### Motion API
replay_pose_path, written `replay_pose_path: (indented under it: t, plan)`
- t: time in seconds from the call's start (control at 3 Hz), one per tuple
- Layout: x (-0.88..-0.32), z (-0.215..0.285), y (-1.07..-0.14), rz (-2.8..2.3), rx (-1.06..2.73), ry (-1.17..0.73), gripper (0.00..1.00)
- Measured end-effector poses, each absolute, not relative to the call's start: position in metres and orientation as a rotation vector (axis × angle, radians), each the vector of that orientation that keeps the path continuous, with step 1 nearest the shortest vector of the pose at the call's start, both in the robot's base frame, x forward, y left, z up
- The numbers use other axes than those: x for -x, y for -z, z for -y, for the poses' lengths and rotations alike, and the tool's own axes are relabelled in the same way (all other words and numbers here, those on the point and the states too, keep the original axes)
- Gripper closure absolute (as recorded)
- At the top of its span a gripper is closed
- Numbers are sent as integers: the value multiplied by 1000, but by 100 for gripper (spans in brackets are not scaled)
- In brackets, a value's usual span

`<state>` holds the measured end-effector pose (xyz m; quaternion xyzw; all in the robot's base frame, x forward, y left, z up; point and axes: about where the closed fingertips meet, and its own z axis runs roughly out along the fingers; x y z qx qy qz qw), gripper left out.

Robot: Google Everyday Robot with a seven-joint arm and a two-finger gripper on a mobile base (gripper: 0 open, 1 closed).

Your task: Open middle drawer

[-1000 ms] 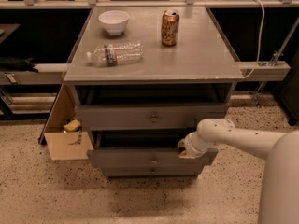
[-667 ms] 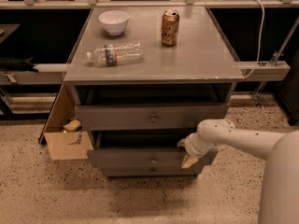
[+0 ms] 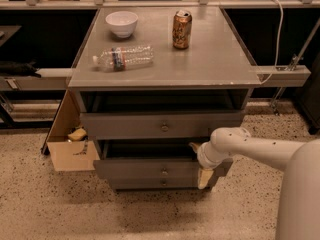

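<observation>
The middle drawer [image 3: 145, 168] is a grey front with a small round knob [image 3: 164, 171]. It stands pulled out from the cabinet, with a dark gap above it. My gripper [image 3: 199, 162] is at the right end of this drawer front, at the end of my white arm [image 3: 250, 146], which comes in from the right. Its fingers look spread. One tan fingertip [image 3: 193, 146] points over the drawer's top edge. One cream finger [image 3: 204, 178] hangs down in front of the drawer's right end. Whether it touches the front is not clear.
The taller top drawer [image 3: 125, 125] sits above and the slim bottom drawer [image 3: 135, 183] below. On the cabinet top [image 3: 215, 59] are a white bowl [image 3: 122, 23], a lying plastic bottle [image 3: 125, 58] and a can [image 3: 181, 29]. An open cardboard box [image 3: 70, 151] stands on the floor at the left.
My gripper has opened wider at the right end of the middle drawer front, and its lower finger now hangs lower. The drawer looks about equally far out.
</observation>
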<state>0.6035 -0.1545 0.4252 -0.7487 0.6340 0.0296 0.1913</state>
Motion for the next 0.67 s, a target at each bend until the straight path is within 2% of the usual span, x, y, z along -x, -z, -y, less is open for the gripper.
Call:
replay_pose_path:
  t: [0.67]
  plan:
    - [-582, 144, -407, -1774, 2178, -210, 0]
